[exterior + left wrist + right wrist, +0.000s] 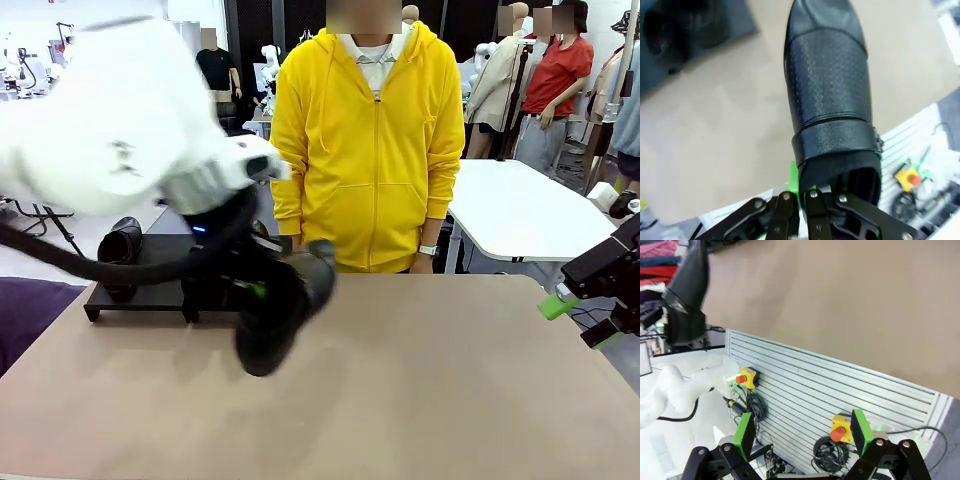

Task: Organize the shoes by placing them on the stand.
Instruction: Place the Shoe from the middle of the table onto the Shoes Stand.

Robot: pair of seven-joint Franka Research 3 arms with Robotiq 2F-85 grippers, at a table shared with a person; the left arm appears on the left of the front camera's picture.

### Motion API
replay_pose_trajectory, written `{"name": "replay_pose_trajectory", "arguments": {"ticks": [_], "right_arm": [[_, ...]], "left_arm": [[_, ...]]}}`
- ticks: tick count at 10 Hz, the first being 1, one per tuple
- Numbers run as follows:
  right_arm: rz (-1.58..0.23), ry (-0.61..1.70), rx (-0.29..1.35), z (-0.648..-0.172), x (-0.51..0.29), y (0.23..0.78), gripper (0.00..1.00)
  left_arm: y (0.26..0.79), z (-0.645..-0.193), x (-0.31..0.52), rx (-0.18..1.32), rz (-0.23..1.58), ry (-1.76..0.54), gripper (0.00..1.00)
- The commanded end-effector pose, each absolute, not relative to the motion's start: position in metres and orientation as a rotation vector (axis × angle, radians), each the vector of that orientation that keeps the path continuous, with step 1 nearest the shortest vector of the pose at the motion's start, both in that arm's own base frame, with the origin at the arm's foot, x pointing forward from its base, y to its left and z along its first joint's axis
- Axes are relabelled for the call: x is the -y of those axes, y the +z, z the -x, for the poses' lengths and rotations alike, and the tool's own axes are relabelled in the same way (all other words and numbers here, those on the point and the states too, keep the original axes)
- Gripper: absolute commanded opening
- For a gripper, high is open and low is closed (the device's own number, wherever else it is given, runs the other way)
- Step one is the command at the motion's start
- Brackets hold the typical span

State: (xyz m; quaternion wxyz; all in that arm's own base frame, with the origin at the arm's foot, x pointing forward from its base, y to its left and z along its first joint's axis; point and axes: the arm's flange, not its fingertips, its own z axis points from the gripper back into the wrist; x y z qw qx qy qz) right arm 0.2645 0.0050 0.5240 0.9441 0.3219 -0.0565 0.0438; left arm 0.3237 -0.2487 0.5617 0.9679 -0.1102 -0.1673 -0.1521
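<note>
Your left arm filled the near left of the front view, its white housing blurred. Below it, the left end effector was clamped on a black shoe. You held that shoe clear above the beige surface, toe pointed toward the far side, just right of the stand.

From the left wrist view, your end effector had its jaws closed together on the rim of the shoe's opening at the heel end. A green pad showed just beside the opening. The shoe's toe pointed away from the wrist, with a strap across the upper.

The stand sat at the far left of the surface, a low black platform on short legs. A second black shoe rested on its left section. A person in a yellow hooded jacket stood at the far edge of the surface, arms down.

Your right end effector hung off the right edge of the surface, well apart from the shoes. From the right wrist view, its green-padded fingers stood wide apart with nothing between them, over a slatted panel below the edge of the surface. The held shoe appeared at that view's upper left.
</note>
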Motion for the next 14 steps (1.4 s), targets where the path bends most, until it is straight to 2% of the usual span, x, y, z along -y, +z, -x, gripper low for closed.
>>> {"name": "replay_pose_trajectory", "arguments": {"ticks": [1, 3, 4, 5, 6, 12, 13, 14], "right_arm": [[-0.682, 0.099, 0.121, -0.265, -0.005, 0.527, 1.00], [-0.682, 0.099, 0.121, -0.265, -0.005, 0.527, 1.00], [-0.682, 0.099, 0.121, -0.265, -0.005, 0.527, 1.00], [-0.682, 0.099, 0.121, -0.265, -0.005, 0.527, 1.00], [-0.682, 0.099, 0.121, -0.265, -0.005, 0.527, 1.00], [-0.682, 0.099, 0.121, -0.265, -0.005, 0.527, 1.00], [-0.682, 0.099, 0.121, -0.265, -0.005, 0.527, 1.00], [-0.682, 0.099, 0.121, -0.265, -0.005, 0.527, 1.00]], "left_arm": [[0.563, -0.339, 0.143, 0.333, 0.268, -0.253, 0.00], [0.566, -0.354, 0.056, 0.394, 0.403, 0.042, 0.00], [0.565, -0.355, 0.042, 0.438, 0.486, 0.118, 0.00], [0.562, -0.351, 0.042, 0.444, 0.493, 0.172, 0.00], [0.563, -0.350, 0.028, 0.369, 0.387, 0.045, 0.00], [0.558, -0.350, 0.037, 0.353, 0.393, 0.060, 0.00], [0.562, -0.379, 0.041, 0.320, 0.335, 0.055, 0.00], [0.565, -0.415, 0.046, 0.361, 0.339, 0.033, 0.00]]}}
